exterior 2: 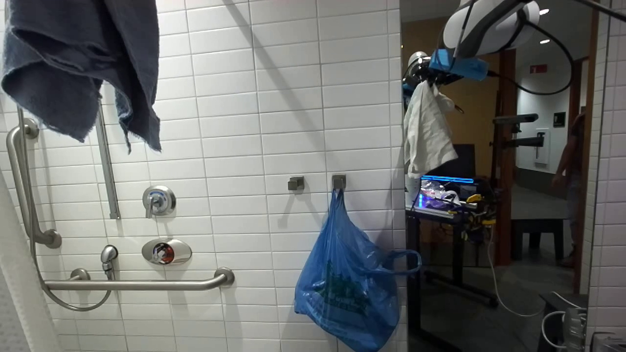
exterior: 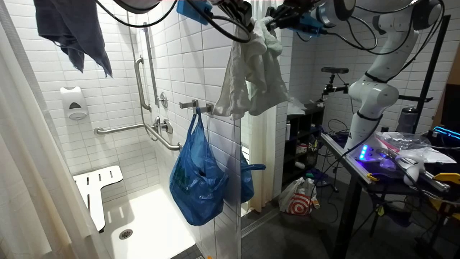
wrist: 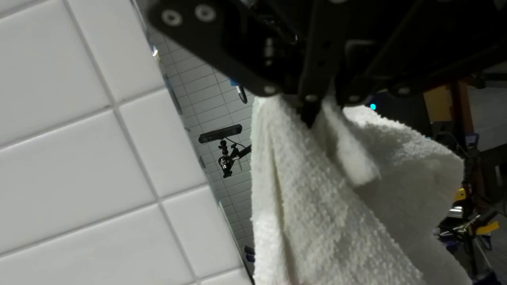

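Note:
A white terry cloth (wrist: 313,190) hangs in loose folds from my gripper (wrist: 321,103), which is shut on its top edge. In the wrist view the cloth falls down and to the right of the dark fingers and partly covers their tips. In an exterior view my gripper (exterior: 249,23) comes in at the top, with the white cloth (exterior: 233,79) below it near the edge of the tiled wall. A mirror beside it repeats arm, gripper and cloth. Elsewhere, in an exterior view, I see the cloth directly.
A blue plastic bag (exterior: 199,180) hangs from wall hooks (exterior: 196,105) below the cloth. A dark blue towel (exterior 2: 83,63) hangs in the upper left of both exterior views. Metal grab bars (exterior 2: 142,284) line the shower wall. The mirror (exterior 2: 547,274) adjoins the tiles.

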{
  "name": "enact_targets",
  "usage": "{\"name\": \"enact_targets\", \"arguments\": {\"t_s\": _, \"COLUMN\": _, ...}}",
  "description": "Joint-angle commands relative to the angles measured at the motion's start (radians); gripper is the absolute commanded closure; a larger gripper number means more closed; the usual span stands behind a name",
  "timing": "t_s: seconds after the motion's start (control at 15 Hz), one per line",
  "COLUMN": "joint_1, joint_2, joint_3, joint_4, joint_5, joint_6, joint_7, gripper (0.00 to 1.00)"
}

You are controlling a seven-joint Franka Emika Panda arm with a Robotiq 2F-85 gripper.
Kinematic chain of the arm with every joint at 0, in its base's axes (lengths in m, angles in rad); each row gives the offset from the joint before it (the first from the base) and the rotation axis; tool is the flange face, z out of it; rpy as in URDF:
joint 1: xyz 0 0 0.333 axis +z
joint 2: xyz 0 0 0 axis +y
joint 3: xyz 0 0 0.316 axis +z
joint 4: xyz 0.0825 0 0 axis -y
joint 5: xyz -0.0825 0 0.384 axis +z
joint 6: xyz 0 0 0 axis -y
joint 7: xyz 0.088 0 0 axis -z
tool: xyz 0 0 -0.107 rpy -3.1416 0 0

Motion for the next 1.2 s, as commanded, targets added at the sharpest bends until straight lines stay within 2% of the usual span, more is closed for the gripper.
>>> {"name": "enact_targets", "arguments": {"t_s": 0.0, "joint_1": 0.000, "joint_2": 0.000, "joint_3": 0.000, "joint_4": 0.000, "joint_5": 0.000, "joint_6": 0.000, "joint_7": 0.000, "gripper": 0.94}}
{"name": "enact_targets", "arguments": {"t_s": 0.47, "joint_1": 0.000, "joint_2": 0.000, "joint_3": 0.000, "joint_4": 0.000, "joint_5": 0.000, "joint_6": 0.000, "joint_7": 0.000, "gripper": 0.94}}
{"name": "enact_targets", "arguments": {"t_s": 0.53, "joint_1": -0.003, "joint_2": -0.006, "joint_3": 0.006, "joint_4": -0.008, "joint_5": -0.007, "joint_6": 0.004, "joint_7": 0.004, "gripper": 0.99}}
{"name": "enact_targets", "arguments": {"t_s": 1.13, "joint_1": -0.019, "joint_2": -0.036, "joint_3": 0.080, "joint_4": -0.065, "joint_5": -0.116, "joint_6": 0.022, "joint_7": 0.042, "gripper": 0.99}}
